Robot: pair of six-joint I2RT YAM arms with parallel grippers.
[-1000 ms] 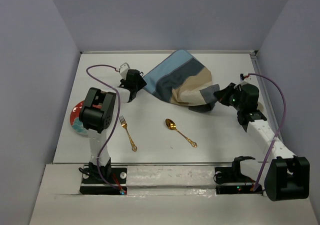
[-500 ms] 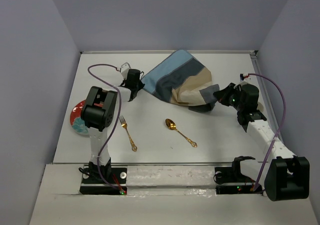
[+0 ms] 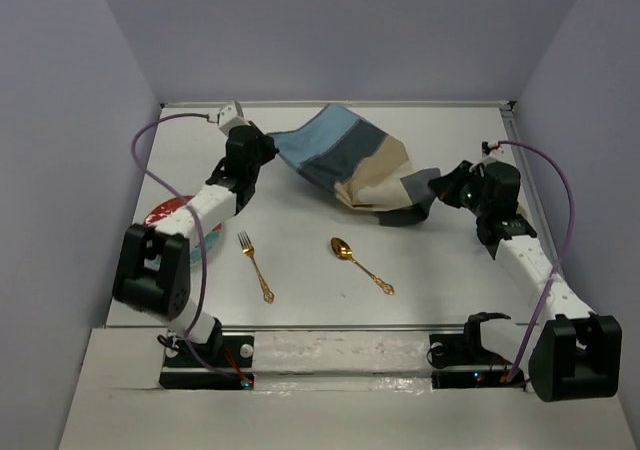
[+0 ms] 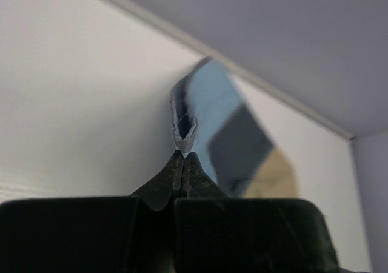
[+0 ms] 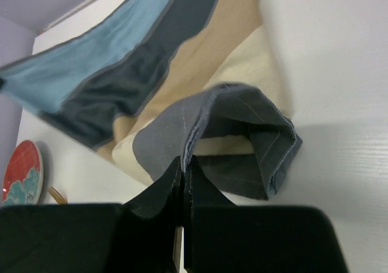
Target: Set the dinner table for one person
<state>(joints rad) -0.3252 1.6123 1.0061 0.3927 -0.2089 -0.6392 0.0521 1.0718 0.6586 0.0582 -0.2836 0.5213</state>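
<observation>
— Nearest our bases, the white surface (image 3: 450, 270) runs from the front rail to the back wall. On it the gold fork (image 3: 255, 266) and spoon (image 3: 361, 265) lie where they lay a second ago, well apart from each other.
— And the red plate (image 3: 162, 212)?
— Same spot at the left edge, though our left arm now stretches high above it instead of standing folded in front of it.
— Farther out, what changed with our left tool (image 4: 183, 156)?
— It was apart beside the striped placemat (image 3: 345, 160). Now it is pinched together on the blue corner, which has been drawn toward the far left.
— Our right tool (image 5: 183, 162)?
— Still clamped on the grey corner at the right. Between the two tools the cloth has spread wider, rumpled at its middle, over the far half of the surface.
</observation>
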